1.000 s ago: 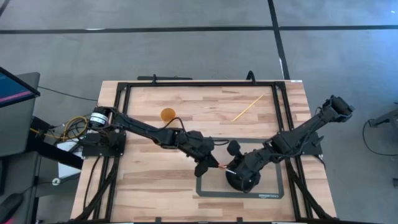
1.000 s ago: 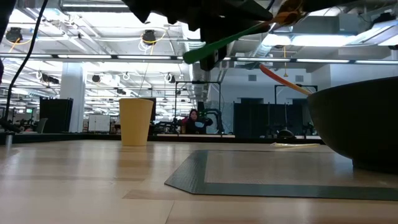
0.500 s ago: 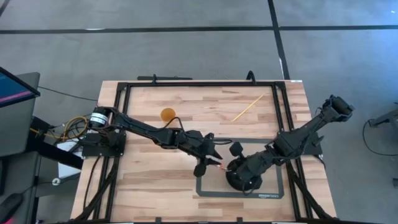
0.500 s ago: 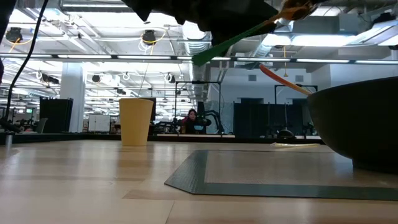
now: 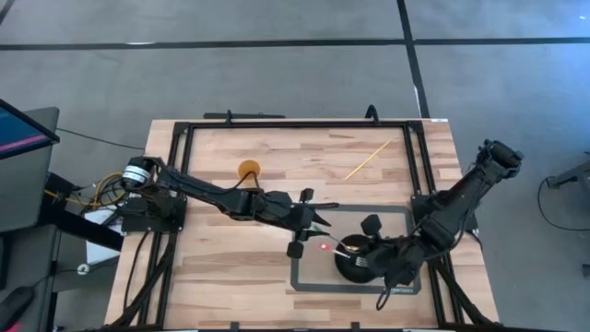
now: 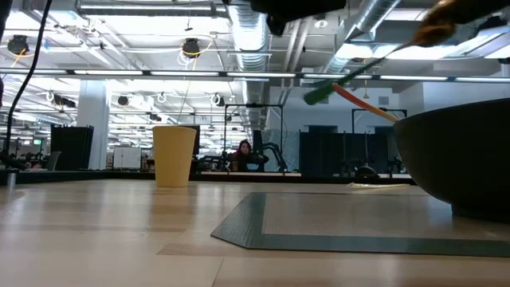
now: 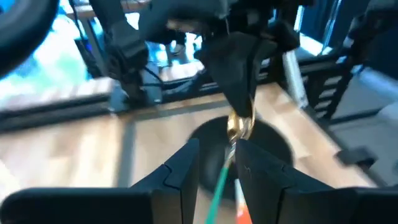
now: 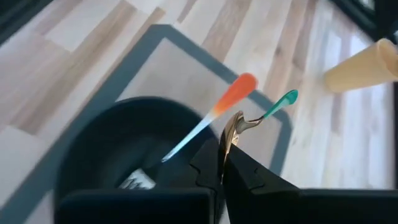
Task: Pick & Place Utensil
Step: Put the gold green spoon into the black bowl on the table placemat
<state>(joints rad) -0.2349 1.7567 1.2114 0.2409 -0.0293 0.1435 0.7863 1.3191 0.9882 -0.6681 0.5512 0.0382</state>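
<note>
Take the black bowl (image 5: 355, 263) on the grey mat (image 5: 309, 277) as your landmark. Your yellow cup (image 5: 249, 170) stands well apart from it, toward the table's far left. Your left gripper (image 5: 309, 221) hovers just beside the bowl's left rim, its fingers (image 7: 180, 171) spread with nothing between them. Over the bowl, your right gripper (image 8: 225, 163) pinches the gold-headed, green-handled utensil (image 8: 267, 112), held in the air. An orange-tipped utensil (image 8: 227, 102) leans out of the bowl. A thin yellow stick (image 5: 367, 159) lies well beyond the bowl.
</note>
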